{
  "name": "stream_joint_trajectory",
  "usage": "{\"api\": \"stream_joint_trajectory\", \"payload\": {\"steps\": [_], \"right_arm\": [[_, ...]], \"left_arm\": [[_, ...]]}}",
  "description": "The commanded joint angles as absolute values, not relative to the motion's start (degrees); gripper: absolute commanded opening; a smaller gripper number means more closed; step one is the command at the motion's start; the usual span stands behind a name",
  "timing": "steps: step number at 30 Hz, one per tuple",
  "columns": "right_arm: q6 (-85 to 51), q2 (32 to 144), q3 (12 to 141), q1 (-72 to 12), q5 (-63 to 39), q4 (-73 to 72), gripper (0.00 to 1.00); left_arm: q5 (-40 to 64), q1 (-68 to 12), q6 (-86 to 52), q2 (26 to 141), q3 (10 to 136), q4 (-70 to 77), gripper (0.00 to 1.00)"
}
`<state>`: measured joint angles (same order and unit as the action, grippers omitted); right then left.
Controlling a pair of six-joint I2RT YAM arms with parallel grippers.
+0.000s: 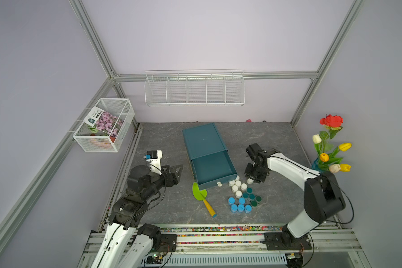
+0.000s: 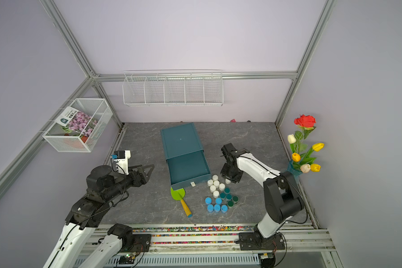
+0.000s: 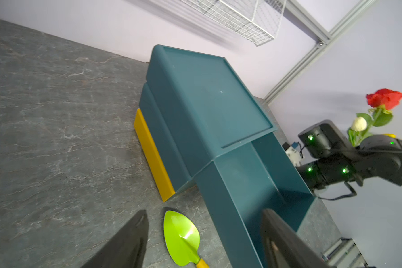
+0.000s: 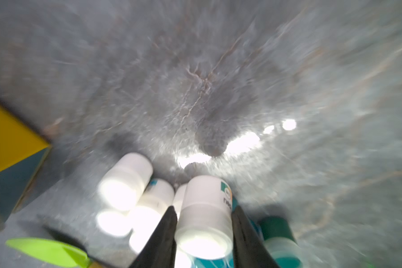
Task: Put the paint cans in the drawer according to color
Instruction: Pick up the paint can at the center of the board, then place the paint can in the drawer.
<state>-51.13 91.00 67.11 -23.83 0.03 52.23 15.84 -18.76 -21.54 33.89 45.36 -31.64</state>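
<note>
Right end effector (image 4: 204, 208) clamps white paint can (image 4: 204, 199) over grey marbled tabletop (image 1: 172, 208).

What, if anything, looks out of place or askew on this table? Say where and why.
The green trowel lies slanted by the front corner of the open drawer: a garden tool among paint cans. The drawer cabinet also sits askew to the back wall.
</note>
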Motion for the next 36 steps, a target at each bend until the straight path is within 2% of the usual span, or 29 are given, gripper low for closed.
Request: {"api": "stream_joint_trajectory", "payload": {"steps": [1, 7, 13, 18, 28, 36], "right_arm": [[-45.3, 83.8, 73.0, -25.0, 6.3, 60.8, 0.02], [-37.5, 82.1, 88.8, -34.0, 11.5, 70.7, 0.01], [-34.9, 89.0, 103.5, -46.4, 11.2, 76.3, 0.01], [-32.8, 97.5, 113.8, -53.7, 11.1, 78.9, 0.01], [-30.2, 114.8, 131.5, -56.7, 6.0, 85.2, 0.01], [-29.0, 119.0, 133.5, -59.2, 2.4, 85.9, 0.05]], "left_arm": [[20.0, -18.9, -14.5, 31.4, 45.4, -34.2, 0.76], [21.2, -18.9, -8.4, 26.1, 44.8, -36.6, 0.73], [24.1, -19.0, -6.1, 23.6, 44.6, -36.6, 0.7], [24.9, -19.0, -3.9, 21.1, 43.7, -36.8, 0.69], [23.8, -18.9, -4.3, 20.2, 43.7, -36.9, 0.69], [23.2, -18.9, -5.1, 20.3, 43.4, -36.6, 0.69]]}}
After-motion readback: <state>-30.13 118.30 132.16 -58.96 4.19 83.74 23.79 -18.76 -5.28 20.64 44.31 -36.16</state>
